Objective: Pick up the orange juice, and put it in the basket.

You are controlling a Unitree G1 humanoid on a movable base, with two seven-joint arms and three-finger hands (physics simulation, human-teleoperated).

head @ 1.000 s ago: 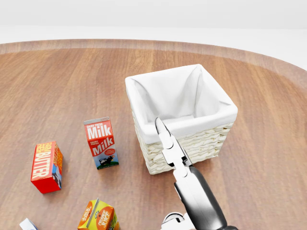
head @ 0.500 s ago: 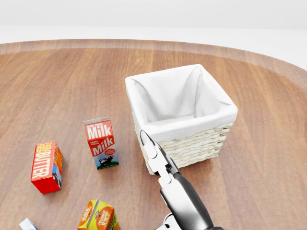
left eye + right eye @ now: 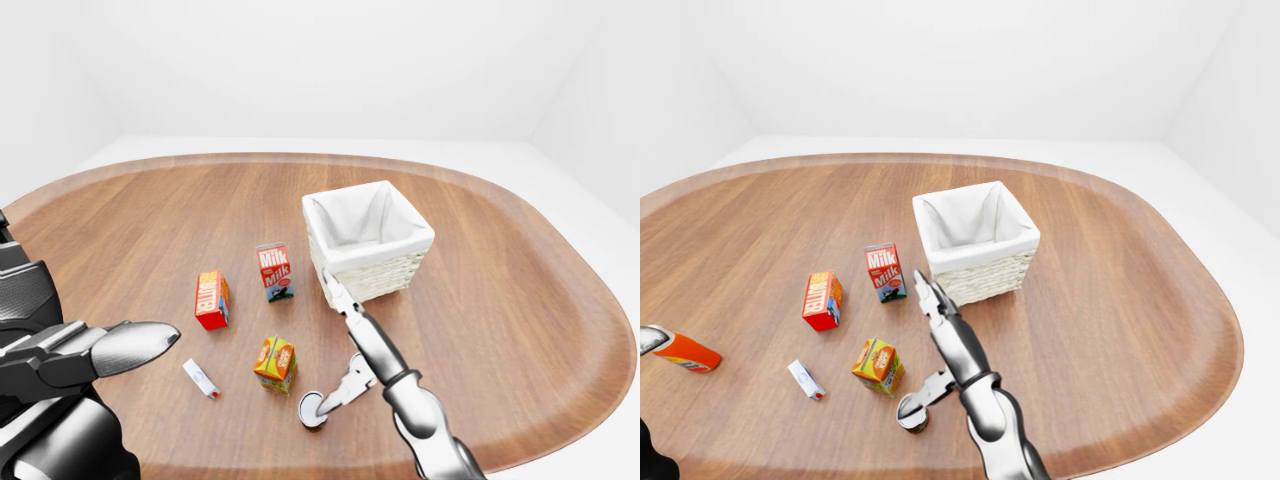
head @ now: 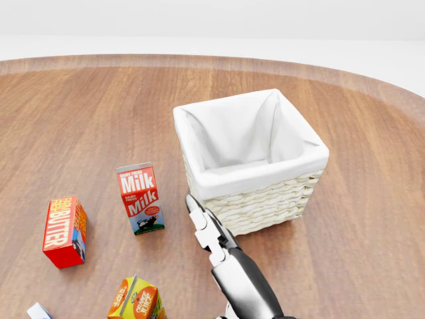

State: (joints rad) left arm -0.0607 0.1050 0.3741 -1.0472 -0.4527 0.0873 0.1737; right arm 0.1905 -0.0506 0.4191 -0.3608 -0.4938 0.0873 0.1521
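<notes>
The broad oval brown wooden bench (image 3: 520, 300) is being seen from above, and everything of the task is being carried on it. The square white-lined woven wicker basket (image 3: 368, 245) is being shown near the bench's middle, standing upright with nothing visible inside it. The right arm is being reached in from the bottom of the views, and the right hand (image 3: 931, 296) is being held with its fingers stretched out together and nothing in its grasp, its tip lying just below the basket's lower left corner in the head view. The left hand (image 3: 110, 346) is being shown large at the left edge of the left-eye view, its fingers extended and gripping nothing.

The small orange and yellow orange juice carton (image 3: 275, 364) is being found standing on the bench, well apart from the basket, down and to the left of it in the left-eye view. From the right hand's tip it is lying down and to the left, near the forearm; the right hand is judged the nearer of the two. The carton's long axis is being kept roughly upright, with a slight lean, so a sideways grip across its narrow faces is likely being called for.

The red butter carton (image 3: 211, 299) and the red and white milk carton (image 3: 275, 272) are being left standing above the juice, and a small white tube with a red cap (image 3: 201, 379) is lying to its left.
</notes>
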